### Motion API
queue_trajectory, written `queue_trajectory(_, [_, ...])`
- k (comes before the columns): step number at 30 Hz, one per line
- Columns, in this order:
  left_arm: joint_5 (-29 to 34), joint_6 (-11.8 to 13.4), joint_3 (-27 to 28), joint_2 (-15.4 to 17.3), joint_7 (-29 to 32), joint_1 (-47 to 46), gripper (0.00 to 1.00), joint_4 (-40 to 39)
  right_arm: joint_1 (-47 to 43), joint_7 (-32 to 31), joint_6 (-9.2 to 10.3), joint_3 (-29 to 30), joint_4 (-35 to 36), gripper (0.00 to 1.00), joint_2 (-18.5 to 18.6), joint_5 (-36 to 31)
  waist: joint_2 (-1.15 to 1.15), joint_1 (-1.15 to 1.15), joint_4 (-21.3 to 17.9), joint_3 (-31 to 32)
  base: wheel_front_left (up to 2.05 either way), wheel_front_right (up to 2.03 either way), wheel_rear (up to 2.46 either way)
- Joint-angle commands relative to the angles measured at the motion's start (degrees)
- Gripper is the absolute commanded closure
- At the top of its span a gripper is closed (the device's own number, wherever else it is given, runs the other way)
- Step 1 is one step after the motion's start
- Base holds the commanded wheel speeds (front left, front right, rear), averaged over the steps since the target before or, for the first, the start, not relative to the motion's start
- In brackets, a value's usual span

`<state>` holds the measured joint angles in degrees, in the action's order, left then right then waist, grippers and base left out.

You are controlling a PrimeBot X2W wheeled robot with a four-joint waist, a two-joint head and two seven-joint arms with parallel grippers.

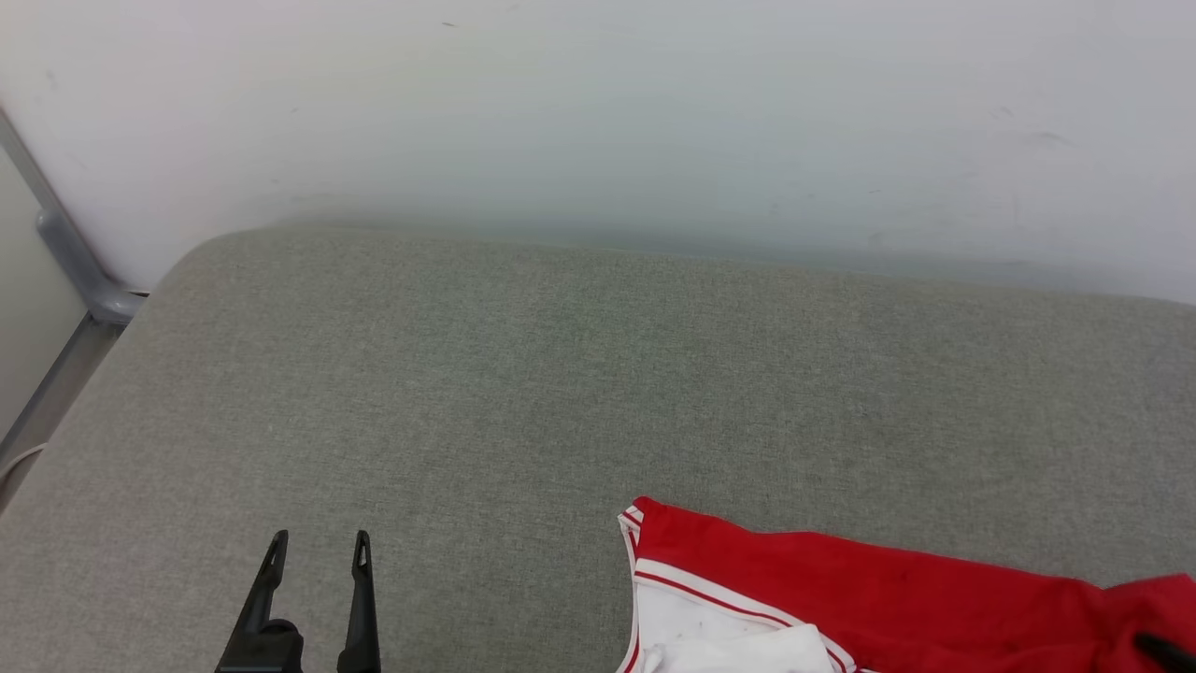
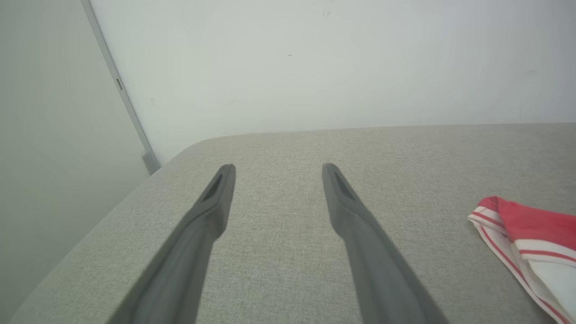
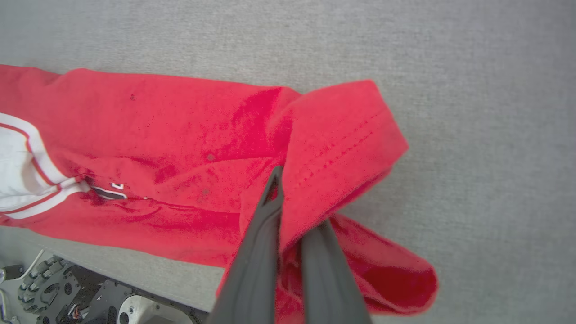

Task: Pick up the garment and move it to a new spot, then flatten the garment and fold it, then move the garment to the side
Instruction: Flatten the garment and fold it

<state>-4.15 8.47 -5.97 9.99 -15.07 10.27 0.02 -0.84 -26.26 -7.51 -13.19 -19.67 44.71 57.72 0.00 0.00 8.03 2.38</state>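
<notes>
Garment [image 1: 869, 589] lies at the near right of the grey fabric-covered desk [image 1: 467, 393], with its white, stripe-trimmed sleeve at the left end. I read the right pincer [image 3: 294, 202] as clamped together on a lifted fold of the red hem, with cloth draped over one finger. Left pincer [image 1: 320, 542] has its fingers wide apart at near left, well apart from the garment; I cannot tell if the tips touch the desk. White wall [image 1: 598, 112] bounds the far side. Grey metal rail [image 1: 70, 257] stands at the far left corner. Robot base [image 3: 67, 292] shows below the near edge.
</notes>
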Motion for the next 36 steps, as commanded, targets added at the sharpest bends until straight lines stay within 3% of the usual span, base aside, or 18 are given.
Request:
queue_trajectory(1, [0.4,-0.3,0.3,-0.3,-0.1,0.6,0.0,-0.1,-0.9,-0.5,0.05,0.2,2.6,1.0,-0.9,1.0,0.0,0.0,0.0,0.0,0.0,0.0,0.0])
queue_trajectory(8, [1.2,-0.8,0.7,-1.0,-0.1,0.7,0.0,-0.2,-2.4,-4.4,0.05,-1.0,15.7,1.0,-5.4,0.6,0.0,0.0,0.3,-0.1,0.0,0.0,0.0])
queue_trajectory(16, [1.9,-1.8,0.5,-1.7,-0.1,-0.7,0.0,0.3,2.5,-8.0,0.05,-7.6,21.1,1.0,-12.9,-4.4,0.0,0.0,1.9,-0.9,0.0,0.0,0.0])
queue_trajectory(26, [2.4,-2.4,0.6,-2.2,-0.1,-1.6,0.0,0.6,11.8,-7.0,0.05,-18.3,16.4,1.0,-19.7,-8.8,0.0,0.0,3.4,-2.1,0.0,0.0,0.0])
queue_trajectory(36, [2.7,-3.2,-0.5,-3.4,-0.1,-4.3,0.0,1.1,23.0,-2.3,0.05,-26.7,3.1,1.0,-26.3,-13.1,0.0,0.0,5.3,-4.8,0.0,0.0,0.0])
